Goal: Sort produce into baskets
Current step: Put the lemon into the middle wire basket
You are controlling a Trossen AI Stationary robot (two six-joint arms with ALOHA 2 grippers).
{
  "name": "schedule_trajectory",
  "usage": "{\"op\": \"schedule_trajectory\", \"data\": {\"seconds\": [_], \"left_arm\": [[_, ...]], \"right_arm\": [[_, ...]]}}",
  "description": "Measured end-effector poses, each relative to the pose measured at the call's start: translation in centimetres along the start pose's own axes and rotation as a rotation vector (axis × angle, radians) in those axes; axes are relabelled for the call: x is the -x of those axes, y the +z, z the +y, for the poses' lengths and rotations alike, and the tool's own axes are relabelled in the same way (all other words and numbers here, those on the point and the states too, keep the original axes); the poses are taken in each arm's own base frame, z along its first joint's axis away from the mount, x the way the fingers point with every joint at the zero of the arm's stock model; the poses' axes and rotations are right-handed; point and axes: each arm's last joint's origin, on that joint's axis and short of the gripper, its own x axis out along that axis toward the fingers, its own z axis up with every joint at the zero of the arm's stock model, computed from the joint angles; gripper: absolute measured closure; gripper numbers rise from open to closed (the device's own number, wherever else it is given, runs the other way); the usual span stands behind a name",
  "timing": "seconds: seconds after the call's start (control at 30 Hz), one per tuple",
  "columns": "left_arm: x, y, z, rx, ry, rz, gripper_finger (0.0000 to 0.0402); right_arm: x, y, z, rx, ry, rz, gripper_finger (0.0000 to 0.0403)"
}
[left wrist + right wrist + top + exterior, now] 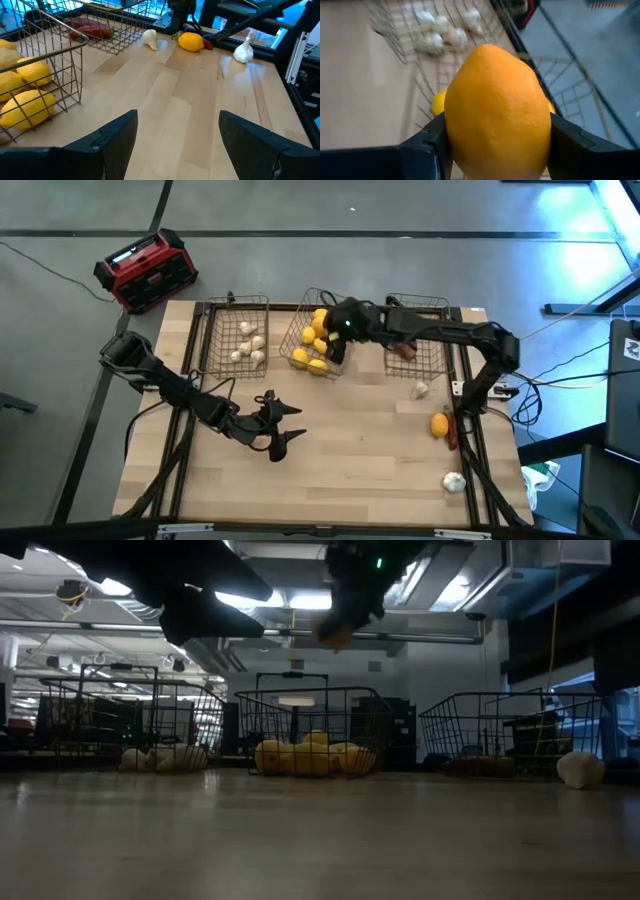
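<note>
Baskets come first: three wire ones stand in a row along the far side of the tabletop [340, 460], the left basket [238, 330] holding white bulbs [248, 345], the middle basket [318, 340] holding yellow lemons [312, 345], and the right basket [418, 330] holding dark red pieces [405, 350]. What the coming move turns on is that the right gripper [340, 332] hangs above the middle basket, over its right-hand part, so the pile of lemons lies straight below its fingers [427, 142]. Those fingers are clamped on an orange-yellow lemon [497, 112], one on each flank, with the fruit's long axis running along the fingers and its pointed tip facing away from the wrist. In the low view the carried fruit shows well above the basket's rim, so a drop, rather than any sideways travel, looks like what remains. The left gripper [278, 425] waits over the middle of the tabletop with its fingers spread and nothing between them. Loose produce remains at the right edge: a white bulb [420, 389] just in front of the right basket, a lemon [440, 423] beside a dark red piece [452, 435], and another bulb [454, 480] nearer the front. All of these lie nearer the right arm.
</note>
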Motion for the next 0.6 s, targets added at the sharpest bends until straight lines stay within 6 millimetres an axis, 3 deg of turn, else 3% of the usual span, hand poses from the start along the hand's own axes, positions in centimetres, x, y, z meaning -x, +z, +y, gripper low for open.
{"op": "schedule_trajectory", "data": {"seconds": [0.33, 0.6], "left_arm": [[0.0, 0.0, 0.0, -0.002, 0.004, 0.0, 0.0126], [0.0, 0.0, 0.0, -0.004, 0.005, -0.001, 0.0126]], "right_arm": [[-7.0, -3.2, -3.7, -0.068, -0.004, 0.182, 0.0185], [-10.8, -5.4, -3.3, -0.082, 0.106, 0.281, 0.0185]]}}
